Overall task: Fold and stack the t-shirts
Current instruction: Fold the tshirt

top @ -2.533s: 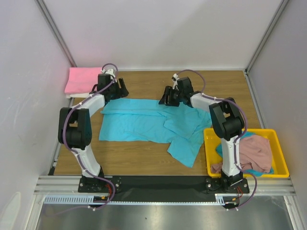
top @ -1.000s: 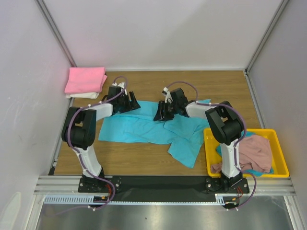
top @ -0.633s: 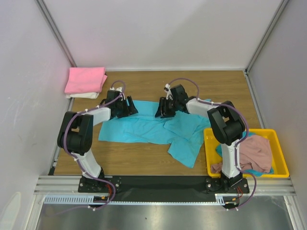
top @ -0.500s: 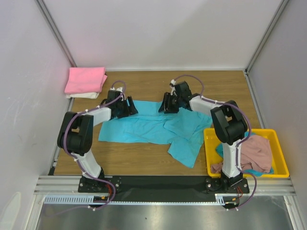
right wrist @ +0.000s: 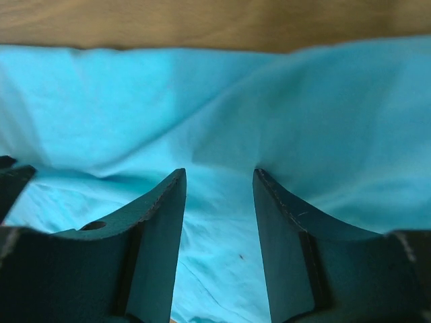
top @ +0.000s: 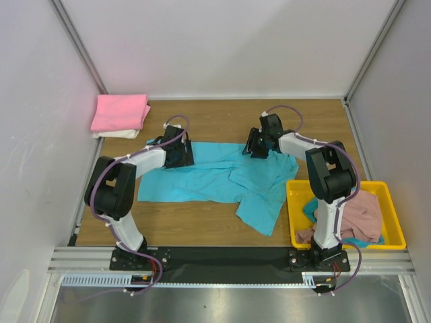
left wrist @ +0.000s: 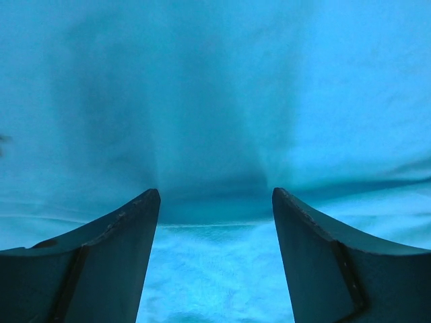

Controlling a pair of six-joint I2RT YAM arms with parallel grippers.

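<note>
Over the soft turquoise-blue cloth t-shirt (top: 202,176), left gripper (left wrist: 215,195) and right gripper (right wrist: 219,173) sit low, fingers spread, pinching nothing.

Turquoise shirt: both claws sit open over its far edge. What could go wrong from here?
1. The right claw stands open over creased, overlapping cloth of the turquoise shirt. Closing there may pinch the wrong number of layers.
2. The shirt's right half lies crumpled and skewed, so folding now would probably give an uneven fold.
3. Its right edge lies right beside the yellow tray, and a drag that way could snag on the rim.
</note>
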